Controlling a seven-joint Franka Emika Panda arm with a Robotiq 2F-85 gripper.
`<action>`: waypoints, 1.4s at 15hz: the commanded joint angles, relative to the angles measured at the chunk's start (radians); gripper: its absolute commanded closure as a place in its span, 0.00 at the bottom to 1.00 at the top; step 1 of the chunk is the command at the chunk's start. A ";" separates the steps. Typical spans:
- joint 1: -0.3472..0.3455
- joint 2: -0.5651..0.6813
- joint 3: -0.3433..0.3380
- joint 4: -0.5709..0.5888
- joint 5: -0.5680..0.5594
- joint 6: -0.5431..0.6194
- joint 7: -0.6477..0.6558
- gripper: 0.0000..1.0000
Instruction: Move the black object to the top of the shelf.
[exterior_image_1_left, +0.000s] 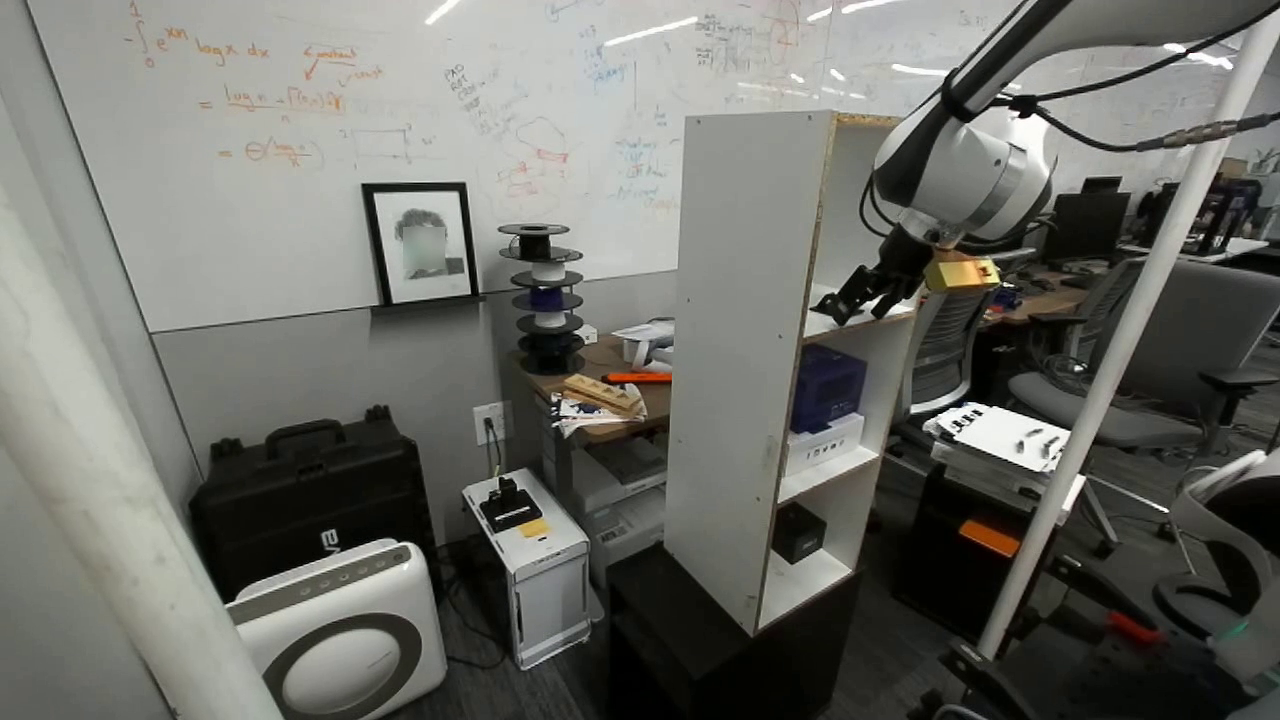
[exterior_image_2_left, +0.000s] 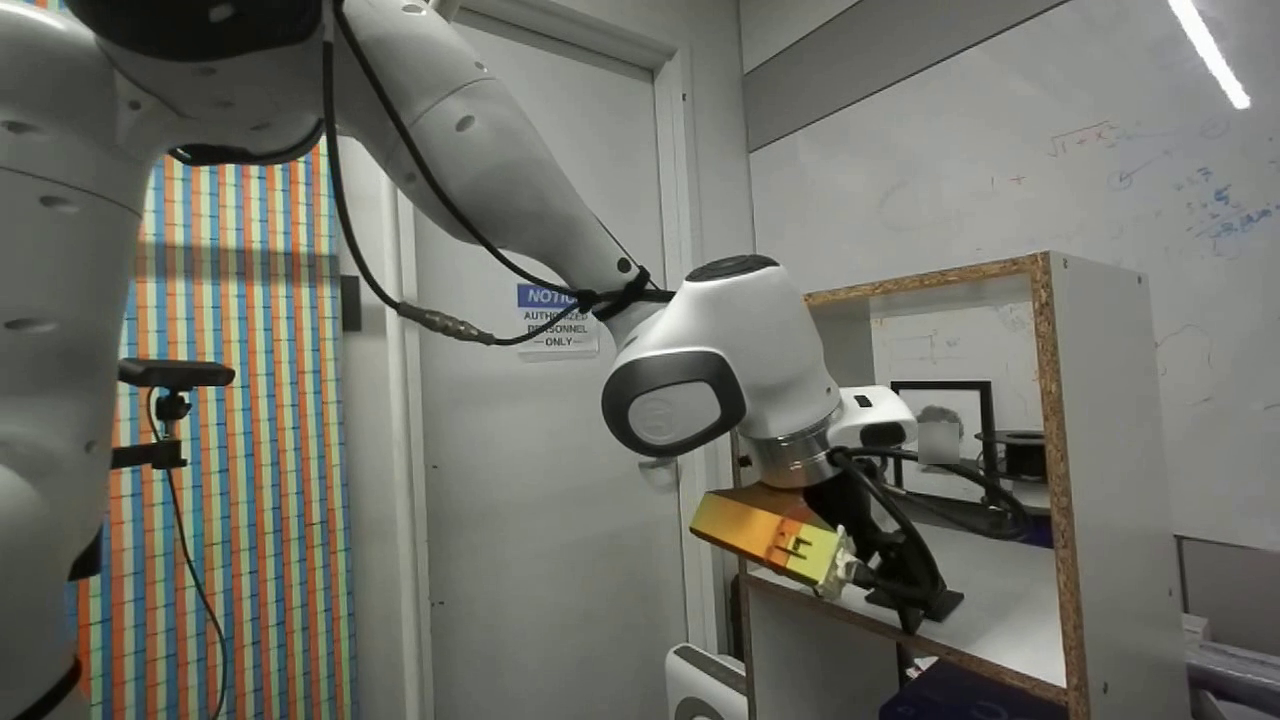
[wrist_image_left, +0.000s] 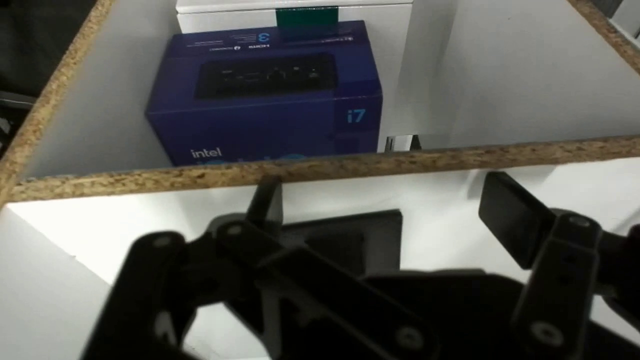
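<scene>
In an exterior view, right of centre: one white shelf (exterior_image_1_left: 745, 350) with three compartments (exterior_image_1_left: 845, 240), holding one blue box (exterior_image_1_left: 830, 388), one white box (exterior_image_1_left: 825, 447) and one black box (exterior_image_1_left: 800, 532). Upper right: one robot arm (exterior_image_1_left: 950, 175). Left side: one framed portrait (exterior_image_1_left: 422, 243), one black case (exterior_image_1_left: 300, 480), one white appliance (exterior_image_1_left: 345, 665). Left of centre: one stack of spools (exterior_image_1_left: 546, 299), exact count unclear. In the wrist view, lower half: one gripper (wrist_image_left: 390, 212) with two fingers (wrist_image_left: 512, 220), and one black object (wrist_image_left: 382, 240).
</scene>
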 joint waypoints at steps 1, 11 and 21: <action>-0.014 0.065 0.004 0.076 0.019 0.037 -0.017 0.00; -0.042 0.104 0.020 0.161 0.040 0.059 -0.023 0.00; -0.070 0.181 0.113 0.272 0.154 0.037 -0.040 0.42</action>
